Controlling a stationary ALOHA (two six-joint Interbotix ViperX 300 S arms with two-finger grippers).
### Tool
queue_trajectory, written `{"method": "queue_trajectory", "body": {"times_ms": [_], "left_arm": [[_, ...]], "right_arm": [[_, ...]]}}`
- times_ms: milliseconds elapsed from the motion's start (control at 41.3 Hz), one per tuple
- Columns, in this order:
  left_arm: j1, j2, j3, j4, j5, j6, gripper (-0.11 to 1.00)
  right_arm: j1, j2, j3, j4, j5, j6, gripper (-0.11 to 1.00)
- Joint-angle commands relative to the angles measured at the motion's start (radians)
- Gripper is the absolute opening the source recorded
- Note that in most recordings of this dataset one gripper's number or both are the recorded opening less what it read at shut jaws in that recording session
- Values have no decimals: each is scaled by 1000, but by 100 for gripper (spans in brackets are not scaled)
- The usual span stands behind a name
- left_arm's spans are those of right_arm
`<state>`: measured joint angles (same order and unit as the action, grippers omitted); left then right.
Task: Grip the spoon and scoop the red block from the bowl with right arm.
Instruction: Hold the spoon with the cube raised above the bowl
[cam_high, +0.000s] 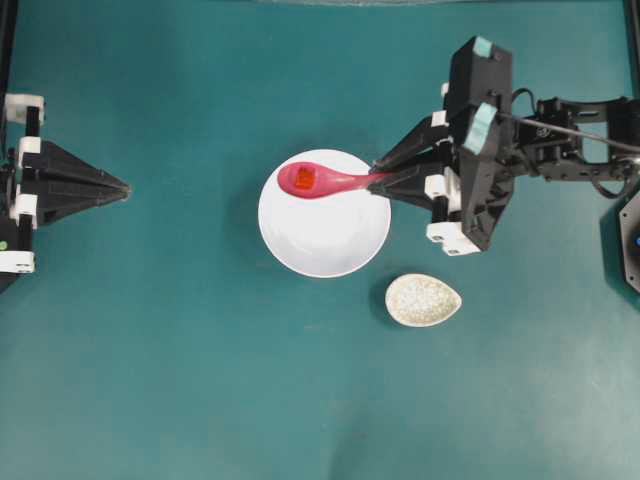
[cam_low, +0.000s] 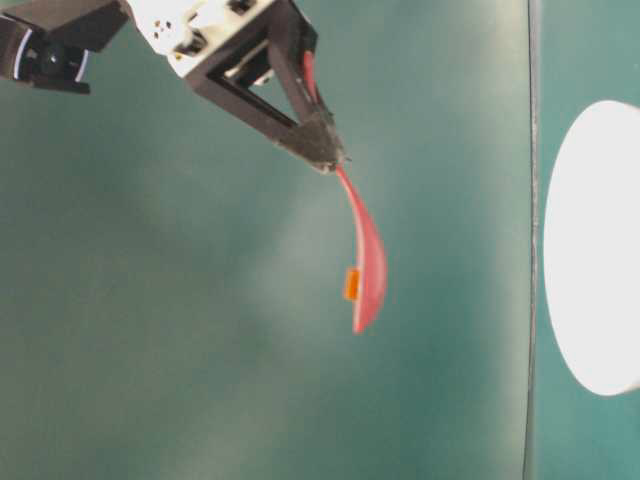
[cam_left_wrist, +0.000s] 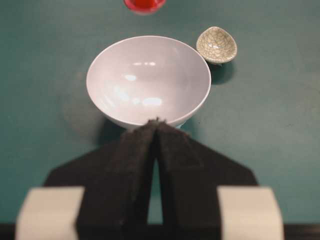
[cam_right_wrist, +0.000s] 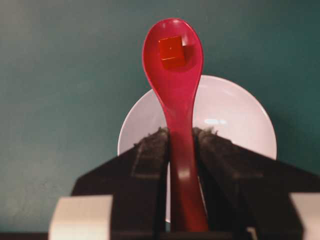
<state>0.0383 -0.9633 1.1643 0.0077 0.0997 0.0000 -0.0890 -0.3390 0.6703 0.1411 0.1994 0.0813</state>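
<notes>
Gripping the glossy pink-red spoon (cam_right_wrist: 176, 100) by its straight handle, right gripper (cam_high: 385, 178) holds it above the smooth white round bowl (cam_high: 330, 240); tiny red block (cam_right_wrist: 171, 51) sits in spoon's oval scoop. Left gripper (cam_left_wrist: 157, 122) pinched closed. Crackle-glazed beige teardrop dish (cam_high: 423, 299) beside bowl.

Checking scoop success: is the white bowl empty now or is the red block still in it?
Empty. The bowl shows only bare white interior; the red block sits in the spoon, gripped by the right gripper.
</notes>
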Motion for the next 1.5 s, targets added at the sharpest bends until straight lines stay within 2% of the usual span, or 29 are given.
{"method": "queue_trajectory", "body": {"times_ms": [0, 1476], "left_arm": [[3, 3, -23, 3, -5, -2, 0], [3, -5, -23, 3, 11, -2, 0]], "right_arm": [[-2, -28, -26, -2, 2, -2, 25], [-3, -35, -18, -2, -6, 2, 25]]}}
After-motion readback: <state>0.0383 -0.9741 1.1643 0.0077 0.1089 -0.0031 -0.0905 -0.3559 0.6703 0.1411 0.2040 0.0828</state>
